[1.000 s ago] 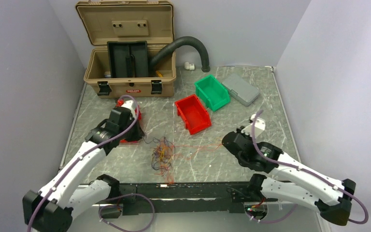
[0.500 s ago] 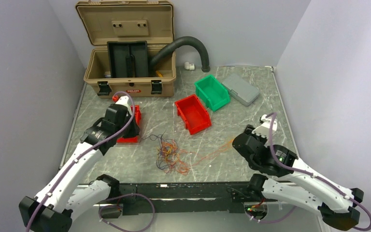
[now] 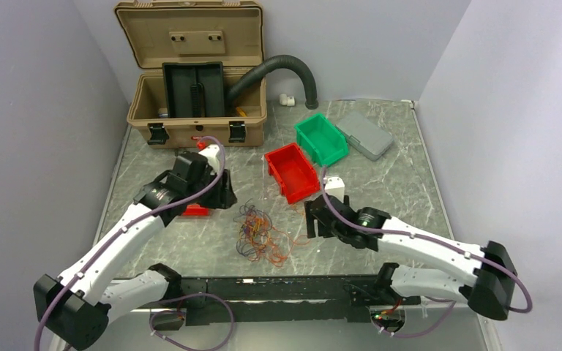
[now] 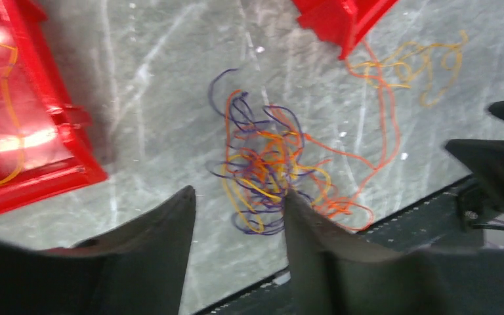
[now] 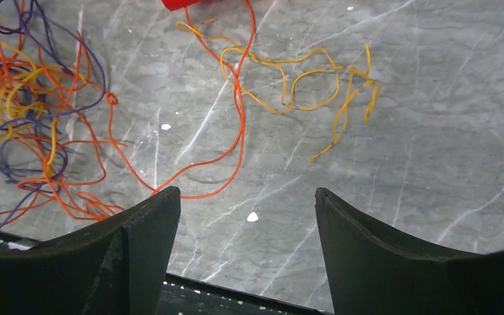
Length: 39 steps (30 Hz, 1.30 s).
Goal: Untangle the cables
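Right wrist view has the right claw [image 5: 246, 193] spread wide over bare table [image 5: 433, 164], pinching nothing. A second ago it was pressed shut at the right side, drawing an orange strand [image 5: 238, 105] taut. Now it has let go and swung in toward the middle. The left claw [image 4: 239, 197] has opened too, part way and empty, and still hovers by the left red bin [image 3: 194, 210], beside the tangle [image 4: 269, 170].

That pull seems to have done something. One yellow strand [image 5: 302, 82] now lies apart from the tangle, just beside the near corner of the middle red bin [image 3: 291, 172]. The orange strand runs slack beside it but still reaches back into the knot. Both claws look set to re-grip, so most of the job probably remains.

Count: two claws. One tangle of orange, yellow and purple cables, lying near the table's near edge at mid-width. One freed yellow strand and one half-freed orange one. What looks like one yellow wire [image 4: 13, 52] lies in the left bin. Two red bins, one green bin [image 3: 320, 139], one grey box [image 3: 364, 134], one tan case [image 3: 197, 110] and one hose [image 3: 285, 64] along the far edge.
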{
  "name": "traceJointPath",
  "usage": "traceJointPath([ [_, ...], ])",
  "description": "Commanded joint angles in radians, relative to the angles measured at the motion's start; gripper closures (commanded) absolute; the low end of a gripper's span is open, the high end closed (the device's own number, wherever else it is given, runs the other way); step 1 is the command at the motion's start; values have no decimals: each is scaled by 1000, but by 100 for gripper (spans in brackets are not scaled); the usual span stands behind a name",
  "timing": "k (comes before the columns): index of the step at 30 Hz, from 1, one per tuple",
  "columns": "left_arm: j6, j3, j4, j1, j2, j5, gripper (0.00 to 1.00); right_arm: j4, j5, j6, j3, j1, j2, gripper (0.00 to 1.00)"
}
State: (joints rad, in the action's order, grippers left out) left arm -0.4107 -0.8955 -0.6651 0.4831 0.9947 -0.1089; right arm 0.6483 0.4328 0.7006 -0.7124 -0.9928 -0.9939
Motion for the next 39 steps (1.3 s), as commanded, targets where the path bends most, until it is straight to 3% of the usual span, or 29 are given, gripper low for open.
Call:
traceJointPath([
  [1, 70, -98, -6, 113, 39, 48, 34, -59, 3, 17, -53, 0, -96, 24],
  [3, 83, -118, -4, 170, 61, 81, 26, -38, 58, 60, -57, 12, -137, 25],
  [9, 54, -107, 104, 255, 111, 49, 19, -105, -61, 132, -2, 221, -148, 4],
  [13, 28, -86, 140, 273, 141, 53, 18, -215, -105, 126, 69, 300, -125, 3],
  [18, -5, -40, 218, 278, 165, -33, 11, -282, -130, 109, 70, 321, -232, 6],
  [21, 3, -53, 242, 327, 214, -45, 9, -297, -122, 113, 63, 321, -277, 16],
  [25, 51, -120, 209, 424, 294, 13, 9, -289, -87, 121, 64, 321, -294, 42],
  [30, 80, -140, 246, 481, 388, -11, 10, -211, -21, 139, 55, 322, -252, 98],
  [39, 147, -288, 228, 572, 676, -13, 12, -112, -4, 152, 63, 323, -17, 100],
])
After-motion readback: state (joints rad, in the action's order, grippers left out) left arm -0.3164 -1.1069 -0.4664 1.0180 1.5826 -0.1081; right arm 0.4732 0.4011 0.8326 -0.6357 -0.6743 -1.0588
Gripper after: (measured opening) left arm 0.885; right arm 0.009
